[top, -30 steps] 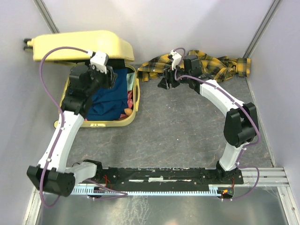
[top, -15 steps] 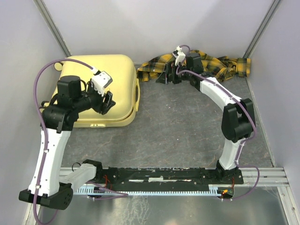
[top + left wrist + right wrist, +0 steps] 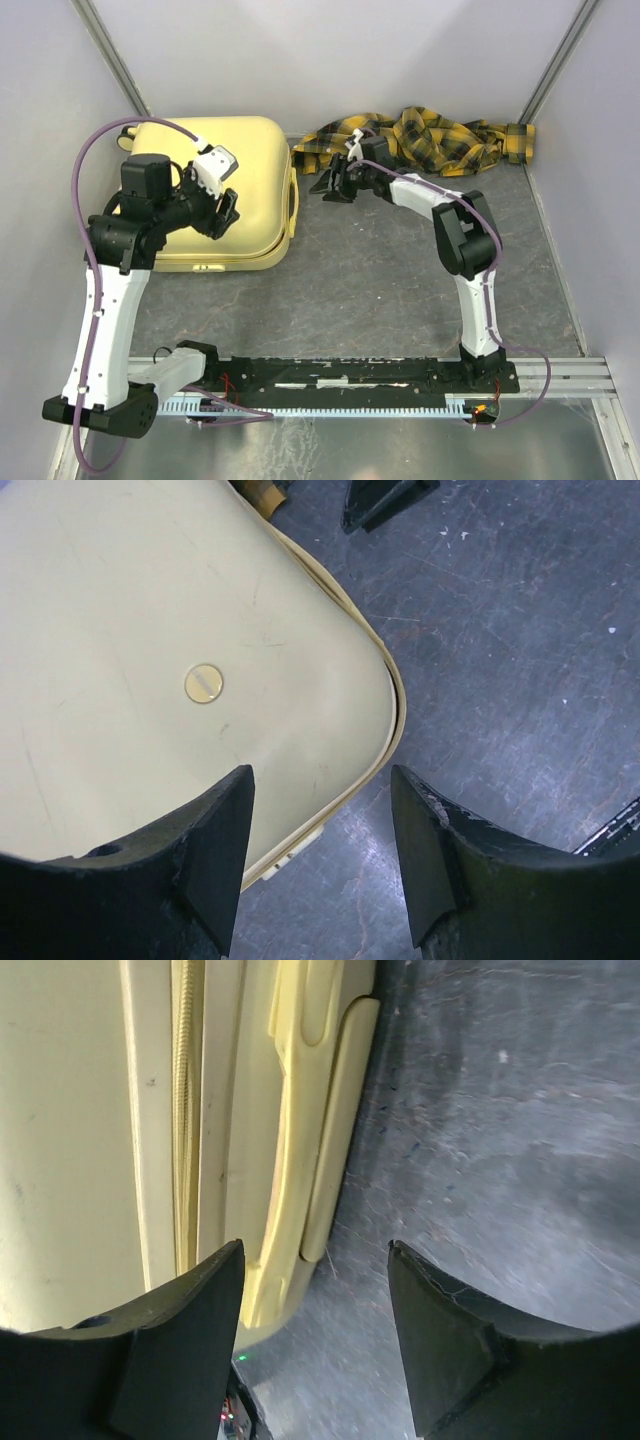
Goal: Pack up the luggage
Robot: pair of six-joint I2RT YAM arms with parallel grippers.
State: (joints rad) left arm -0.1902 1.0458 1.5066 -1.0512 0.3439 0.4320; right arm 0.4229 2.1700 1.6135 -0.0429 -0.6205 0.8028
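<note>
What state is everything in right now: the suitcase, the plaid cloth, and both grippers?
luggage: closed, lid down, lying flat on the table.
plaid cloth: bunched up on the table, outside the luggage.
left gripper: open, empty, above the lid's corner.
right gripper: open, empty, close to the luggage's handle.

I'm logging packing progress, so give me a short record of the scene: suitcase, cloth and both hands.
luggage: closed, lying flat, far left of table
plaid cloth: bunched on the table by the back wall, outside the luggage
left hand: open, empty, above the luggage
right hand: open, empty, beside the luggage's handle
</note>
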